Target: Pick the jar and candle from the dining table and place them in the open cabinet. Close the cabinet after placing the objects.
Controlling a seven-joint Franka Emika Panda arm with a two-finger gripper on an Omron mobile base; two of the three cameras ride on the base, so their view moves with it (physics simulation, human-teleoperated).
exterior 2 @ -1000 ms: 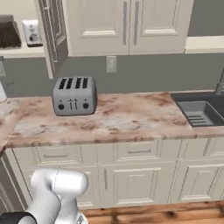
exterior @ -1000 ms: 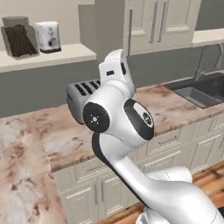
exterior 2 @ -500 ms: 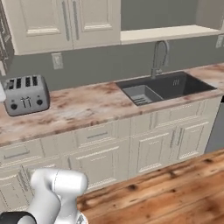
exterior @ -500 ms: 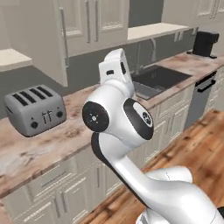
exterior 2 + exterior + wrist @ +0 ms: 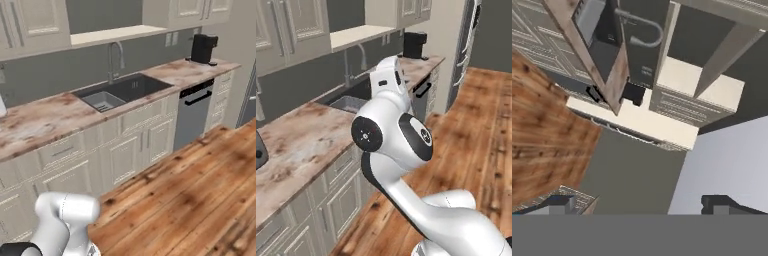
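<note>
The jar, the candle and the dining table are out of view. Cream wall cabinets (image 5: 35,22) hang over the counter and the one at the left with its door open is the task's cabinet. My gripper (image 5: 639,205) is open with its dark fingertips (image 5: 562,202) far apart and nothing between them. It looks, rolled over, at a faucet (image 5: 643,25) and cream cabinets. The arm (image 5: 391,135) stands folded high in front of the base.
A marbled counter (image 5: 40,120) runs along the wall with a dark sink (image 5: 122,90) and faucet (image 5: 114,55). A black coffee machine (image 5: 203,48) stands at its right end above a steel dishwasher (image 5: 197,117). Open wooden floor (image 5: 200,190) lies to the right.
The whole picture has swung: the base turned right along the counter. The toaster slid off to the left, and the sink and coffee machine came into view. The gripper stayed open.
</note>
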